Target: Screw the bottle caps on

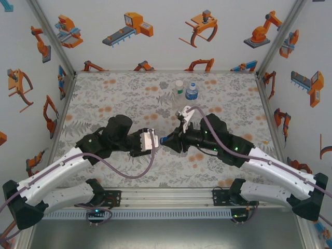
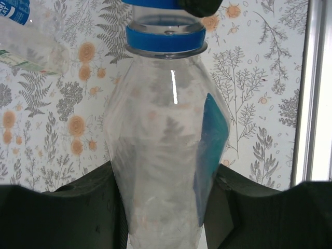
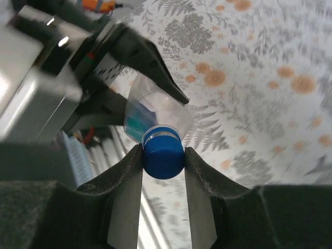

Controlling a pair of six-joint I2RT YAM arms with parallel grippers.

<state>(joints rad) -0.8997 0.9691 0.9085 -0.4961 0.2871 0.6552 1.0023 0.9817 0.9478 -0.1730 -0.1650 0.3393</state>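
My left gripper (image 2: 165,199) is shut on the body of a clear crinkly bottle (image 2: 155,135) with a blue label patch. The bottle is held tilted above the table, neck up toward my right gripper. A blue collar ring (image 2: 166,39) sits at the neck. My right gripper (image 3: 163,155) is shut on a blue bottle cap (image 3: 163,153) sitting on that neck, with the bottle (image 3: 155,106) behind it. From above, the two grippers meet mid-table, left gripper (image 1: 152,140) facing right gripper (image 1: 167,140) with the cap (image 1: 164,140) between them.
Two more bottles stand upright near the back of the table: one with a green cap (image 1: 179,86), one with a blue label band and white cap (image 1: 192,92). They appear blurred at top left in the left wrist view (image 2: 31,46). A metal frame rail (image 2: 311,93) runs along the right.
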